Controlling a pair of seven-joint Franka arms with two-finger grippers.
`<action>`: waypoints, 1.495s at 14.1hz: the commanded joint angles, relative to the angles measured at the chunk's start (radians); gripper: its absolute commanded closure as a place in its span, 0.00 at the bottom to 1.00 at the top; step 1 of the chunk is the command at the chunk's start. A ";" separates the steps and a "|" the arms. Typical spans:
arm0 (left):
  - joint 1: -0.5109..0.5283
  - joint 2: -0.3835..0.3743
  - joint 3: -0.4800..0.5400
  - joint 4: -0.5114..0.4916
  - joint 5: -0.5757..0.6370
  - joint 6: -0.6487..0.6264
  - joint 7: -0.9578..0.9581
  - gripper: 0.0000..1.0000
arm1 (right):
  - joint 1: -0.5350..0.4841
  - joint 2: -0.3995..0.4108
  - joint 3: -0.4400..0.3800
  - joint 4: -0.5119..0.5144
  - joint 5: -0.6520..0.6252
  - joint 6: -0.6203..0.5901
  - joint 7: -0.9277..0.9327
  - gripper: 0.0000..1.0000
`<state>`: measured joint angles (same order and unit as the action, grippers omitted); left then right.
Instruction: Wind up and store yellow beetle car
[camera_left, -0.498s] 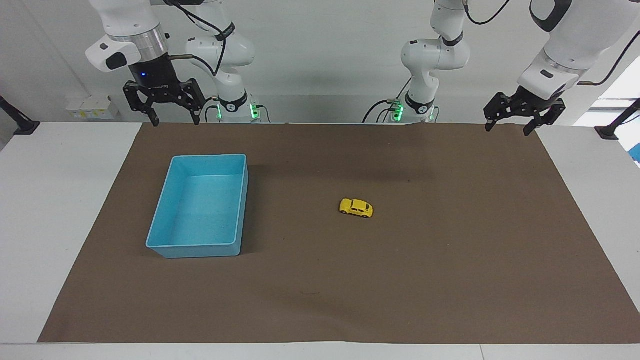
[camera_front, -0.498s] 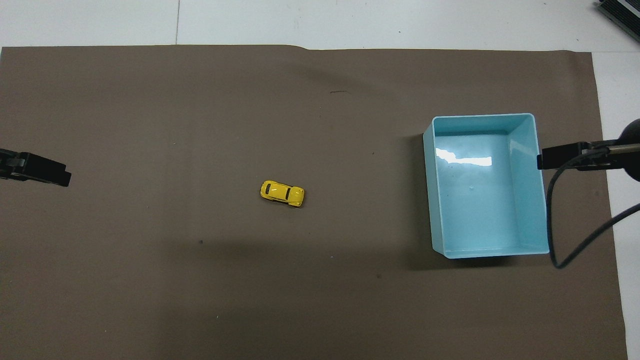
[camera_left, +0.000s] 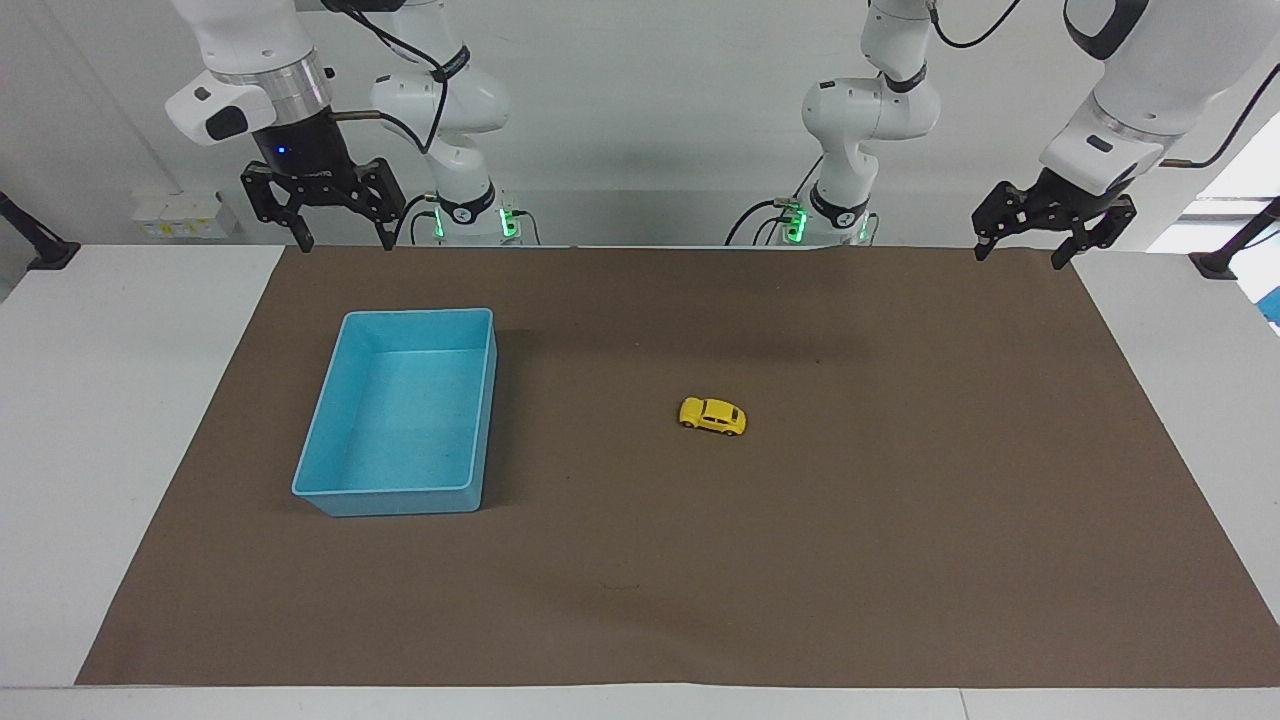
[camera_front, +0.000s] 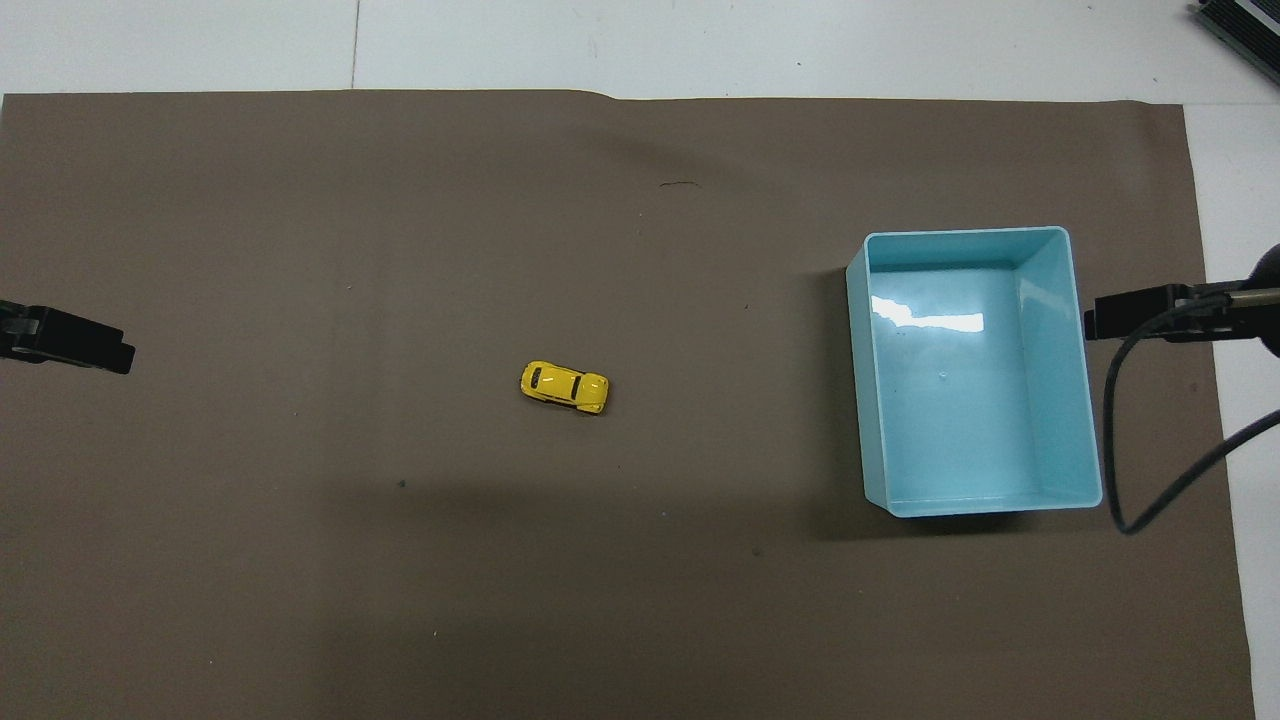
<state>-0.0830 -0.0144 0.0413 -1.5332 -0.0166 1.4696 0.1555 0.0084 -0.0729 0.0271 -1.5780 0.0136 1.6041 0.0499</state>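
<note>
Bright yellow, the yellow beetle car (camera_left: 712, 416) rests on its wheels on the brown mat (camera_left: 900, 560) near the middle of the surface (camera_left: 130, 420), untouched and apart from everything else. Its long axis runs roughly along the surface's length, from one arm's end toward the other, slightly skewed. The blue bin (camera_left: 400, 412) stands empty toward the right arm's end, well apart from the car.

The left tool (camera_left: 1026, 250) hangs over the mat's left arm's end, about midway between front and back; the right tool (camera_left: 342, 241) hangs at the mat's right arm's end, by the bin's outer side. Both tools stand wide, holding nothing. The car lies well away from each, toward the middle of the surface; by the facing view the two reaches look about equal, so neither arm is clearly favoured. A grasp would probably close across the car's narrow width, so the tool's fingers would have to line up across that long axis.

Against the earlier frame, both tools have barely moved; car and bin have not moved.
</note>
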 joint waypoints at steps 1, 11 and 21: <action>0.003 -0.009 -0.011 0.005 0.010 -0.018 0.021 0.00 | -0.004 -0.027 0.002 -0.017 -0.009 -0.009 0.004 0.00; -0.053 -0.002 -0.026 0.007 -0.003 0.032 0.593 0.00 | -0.016 -0.027 0.002 -0.017 0.008 -0.007 0.004 0.00; -0.142 0.132 -0.043 -0.016 -0.045 0.119 1.159 0.00 | -0.016 -0.027 0.001 -0.017 0.008 -0.009 0.004 0.00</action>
<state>-0.2034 0.0908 -0.0158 -1.5400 -0.0345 1.5347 1.2184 0.0061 -0.0806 0.0216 -1.5781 0.0144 1.6041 0.0499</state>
